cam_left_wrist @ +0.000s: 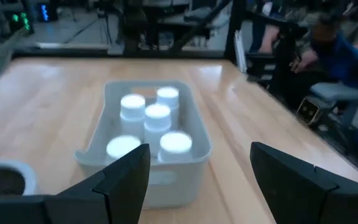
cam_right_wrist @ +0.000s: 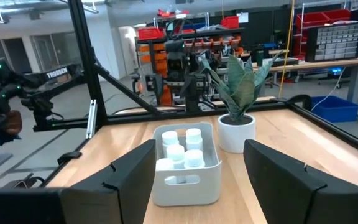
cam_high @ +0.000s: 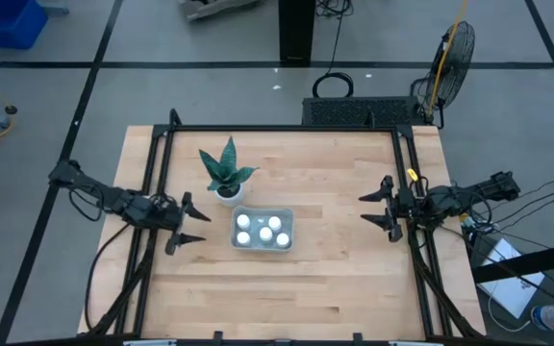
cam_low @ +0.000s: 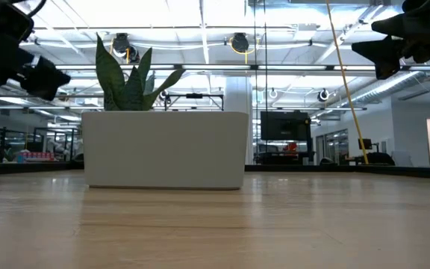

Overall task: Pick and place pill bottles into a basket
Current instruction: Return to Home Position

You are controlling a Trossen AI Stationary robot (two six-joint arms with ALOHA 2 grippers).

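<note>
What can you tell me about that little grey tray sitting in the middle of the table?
The basket is a small, shallow, pale grey-blue rectangle with rounded corners, plastic-looking, with a slot handle cut in one end wall. It sits flat near the middle of the wooden table, close beside a white plant pot. Five white-capped pill bottles stand upright inside it. The left gripper and the right gripper are open, one to each side, clear of it.
</note>
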